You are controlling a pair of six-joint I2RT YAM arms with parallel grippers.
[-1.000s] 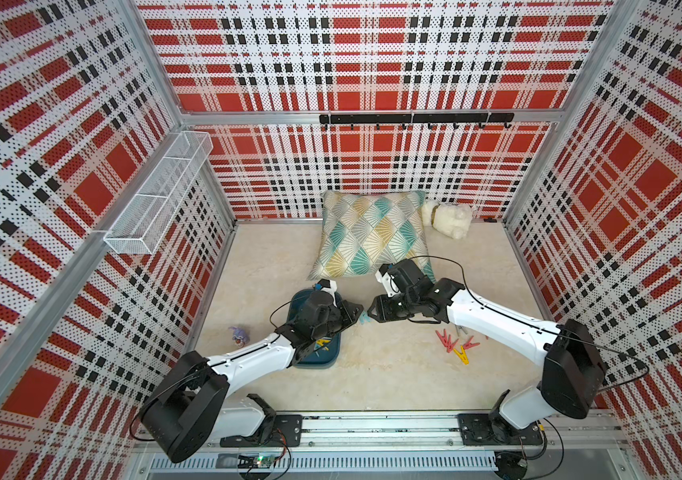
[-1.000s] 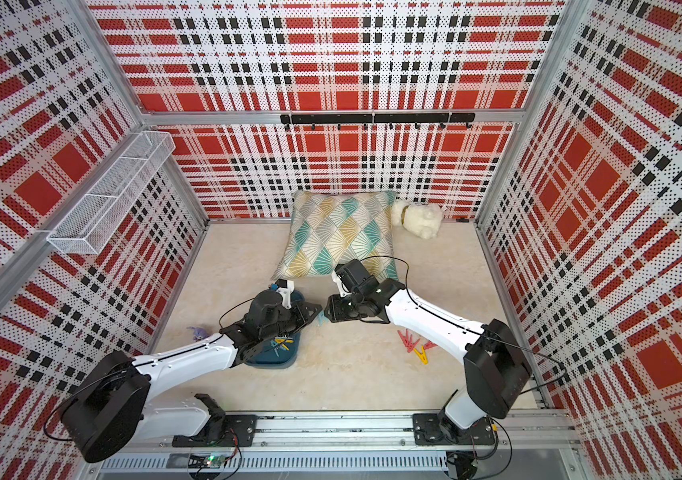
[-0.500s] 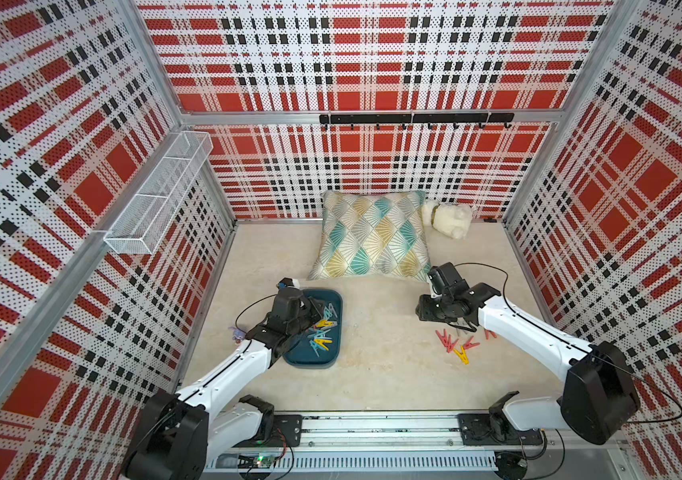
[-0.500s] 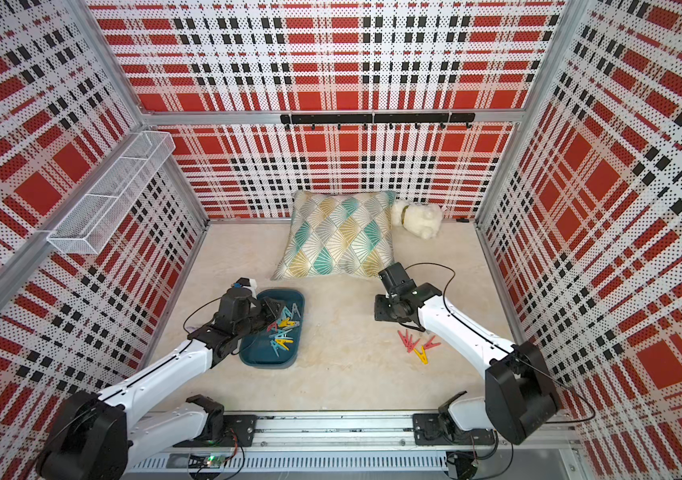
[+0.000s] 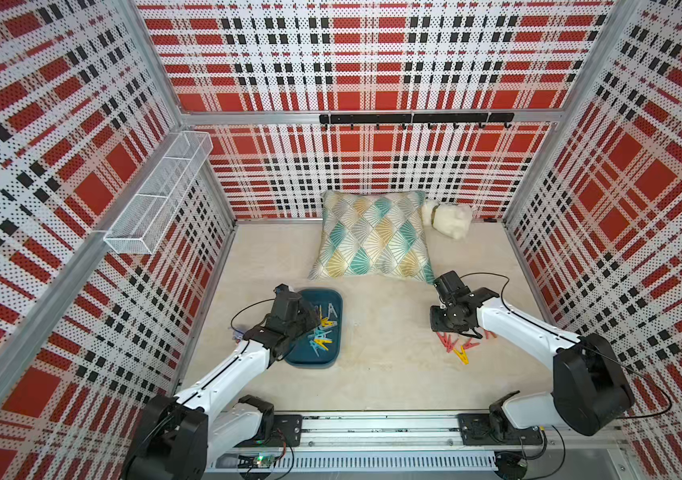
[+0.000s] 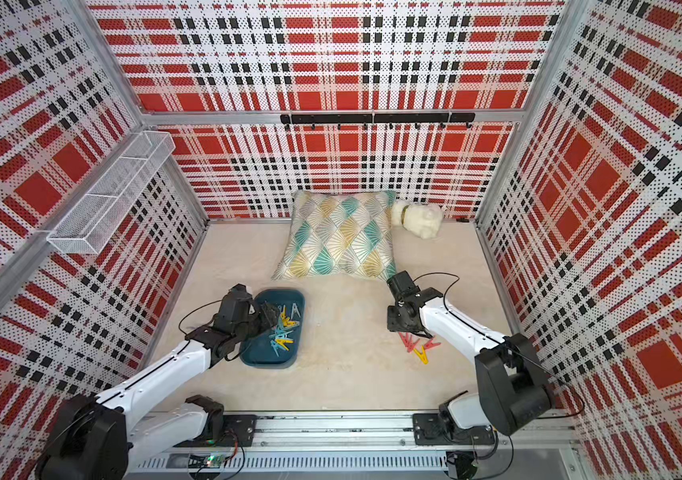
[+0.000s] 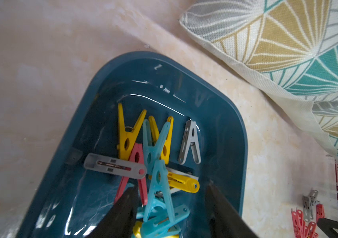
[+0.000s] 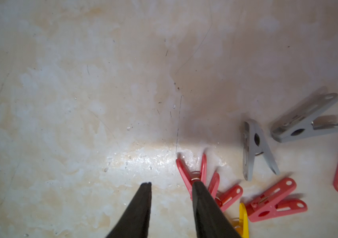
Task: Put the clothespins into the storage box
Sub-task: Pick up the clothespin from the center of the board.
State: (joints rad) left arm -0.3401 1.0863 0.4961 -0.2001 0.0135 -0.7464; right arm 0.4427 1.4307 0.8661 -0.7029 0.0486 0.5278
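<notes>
1. Left wrist view: the storage box (image 7: 135, 61) holds about ten clothespins (image 7: 157, 144). The left gripper (image 7: 172, 186) has gone from shut to half apart and empty, and a teal clothespin (image 7: 160, 179) lies just beneath it, so one more looks delivered.
2. Well to the right of the box, a handful of loose clothespins (image 5: 459, 343) still wait.
3. The right gripper (image 8: 171, 183) has swung from beside the box to that pile. Its jaws are narrowly apart with nothing between them, and one finger overlaps a red-pink clothespin (image 8: 192, 171).

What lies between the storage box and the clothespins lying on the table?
Nothing. In both top views only bare tabletop separates the box from the loose clothespins.
</notes>
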